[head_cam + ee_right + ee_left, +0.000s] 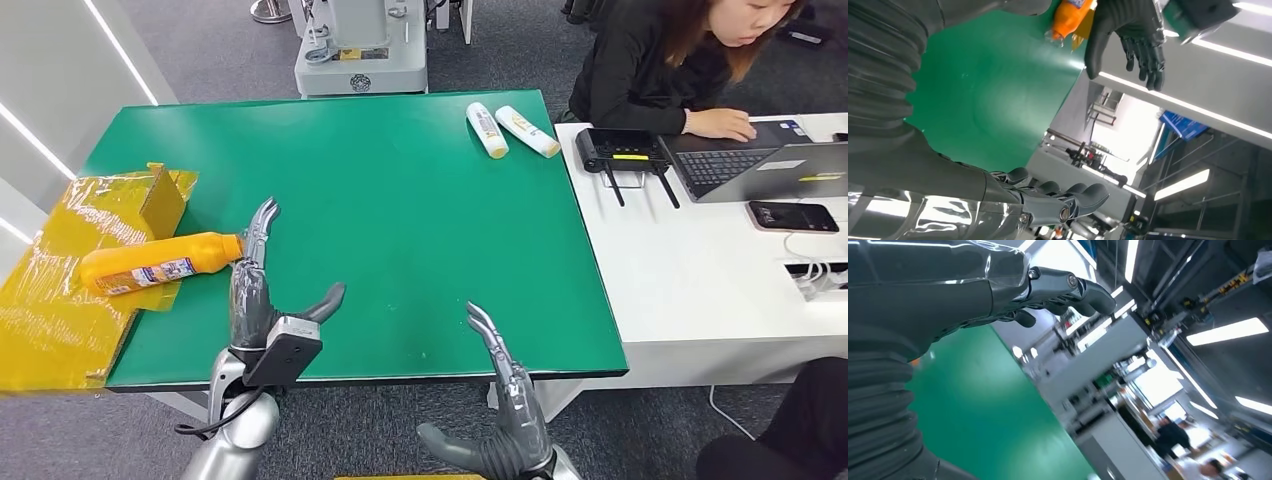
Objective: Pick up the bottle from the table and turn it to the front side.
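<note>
The orange plastic bottle (160, 264) lies on its side at the green table's (400, 200) left edge, partly on yellow wrapping (60, 300). The left hand (262, 300), fingers spread and empty, hovers beside its cap. The hand should probably close around the bottle's body, not the narrow neck; the right hand (500, 410) waits with fingers apart.

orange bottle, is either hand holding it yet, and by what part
Nothing is held. The left hand hovers open beside the orange bottle near its cap; the right hand is open too.
</note>
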